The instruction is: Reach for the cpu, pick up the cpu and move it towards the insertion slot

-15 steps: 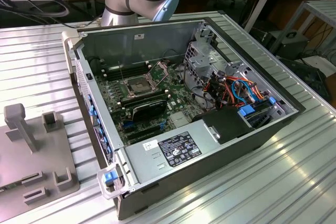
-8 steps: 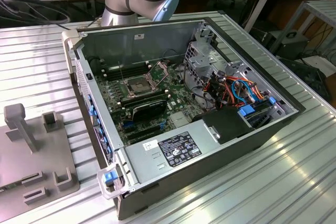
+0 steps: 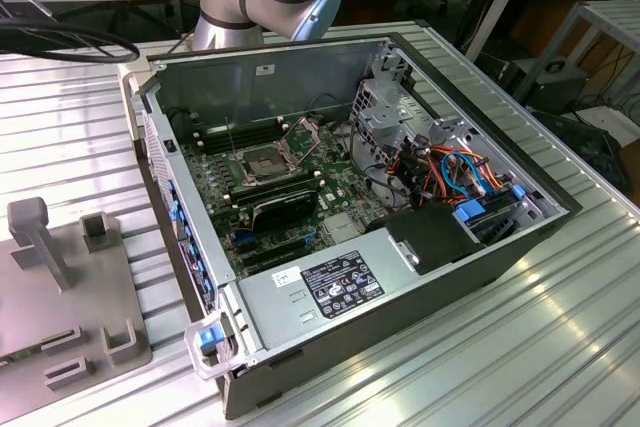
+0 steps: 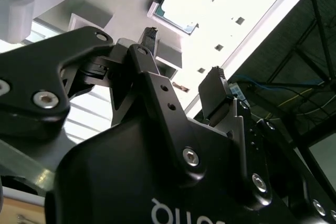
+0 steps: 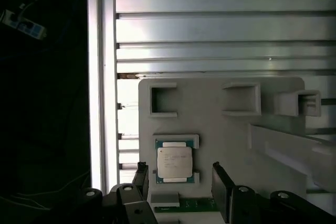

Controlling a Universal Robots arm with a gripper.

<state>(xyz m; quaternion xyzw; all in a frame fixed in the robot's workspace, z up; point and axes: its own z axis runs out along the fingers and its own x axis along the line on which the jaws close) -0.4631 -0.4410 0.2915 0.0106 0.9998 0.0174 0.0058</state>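
From my console the cpu (image 5: 174, 162) shows a smooth, pale metal lid with a dull sheen. The holder tray (image 5: 220, 124) looks like matt grey plastic. The tabletop (image 5: 210, 24) is ribbed, satin aluminium. The fingers (image 5: 221, 190) are matt black with ridged tips. The insertion slot (image 3: 262, 162) has a shiny silver metal frame.

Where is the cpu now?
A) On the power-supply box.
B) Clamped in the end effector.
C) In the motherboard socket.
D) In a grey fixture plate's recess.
D: the first wrist view shows the cpu seated in the grey fixture plate, the end effector open.
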